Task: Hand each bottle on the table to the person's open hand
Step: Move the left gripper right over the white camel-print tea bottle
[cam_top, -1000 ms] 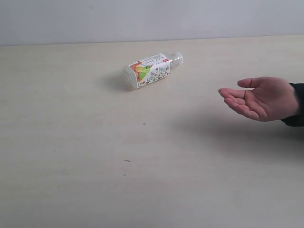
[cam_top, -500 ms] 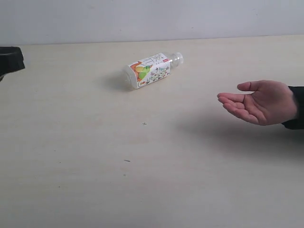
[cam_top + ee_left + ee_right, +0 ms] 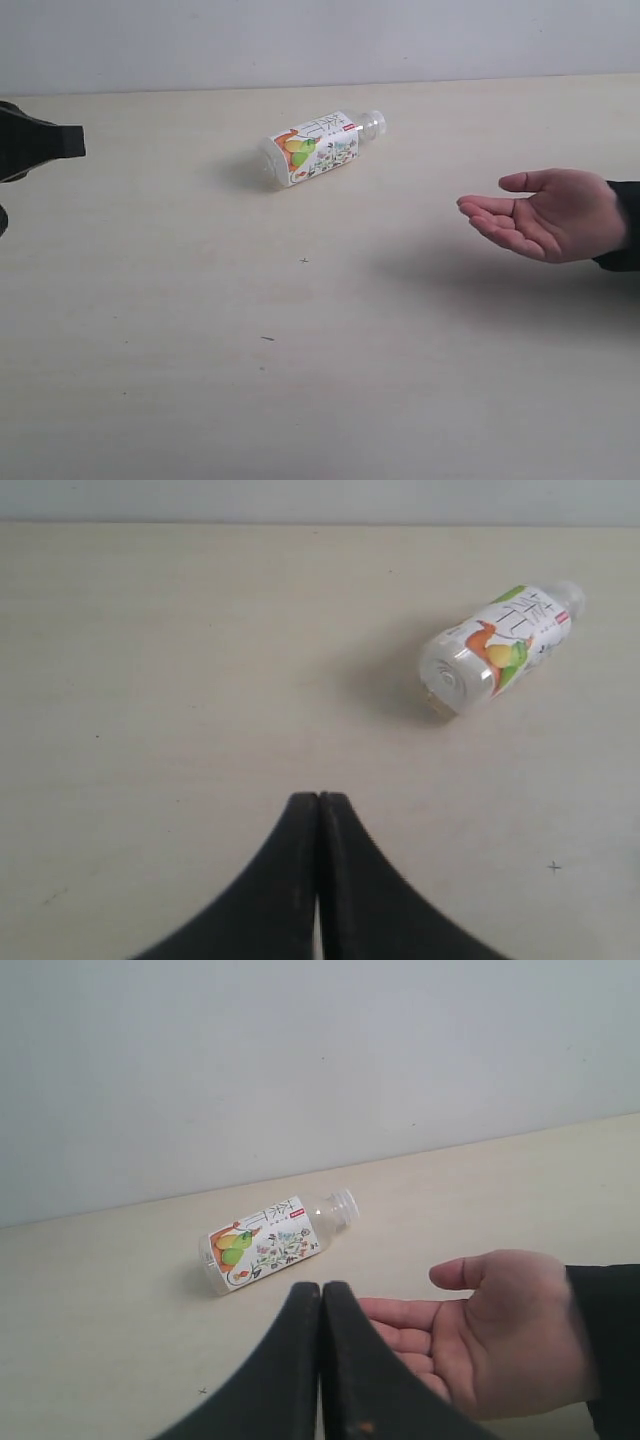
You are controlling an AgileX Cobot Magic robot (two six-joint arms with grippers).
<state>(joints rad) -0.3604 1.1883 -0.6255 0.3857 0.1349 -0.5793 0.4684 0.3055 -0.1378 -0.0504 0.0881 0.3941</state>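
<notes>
a single clear bottle [image 3: 318,147] with a fruit-printed label lies on its side on the pale bench [image 3: 300,380], cap toward the right. the person's open hand [image 3: 548,212] hovers palm up, well apart from it. the left claw [image 3: 318,802] has its jaws pressed together, empty; the right claw [image 3: 321,1288] is likewise closed on nothing

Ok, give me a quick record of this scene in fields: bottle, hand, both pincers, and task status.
bottle: one in view, clear, fruit label, lying on its side on the table
person's hand: open, palm up, empty, right of the bottle in the exterior view
left pincer: shut, holding nothing, apart from the bottle
right pincer: shut, holding nothing
task status: bottle not yet picked up
</notes>
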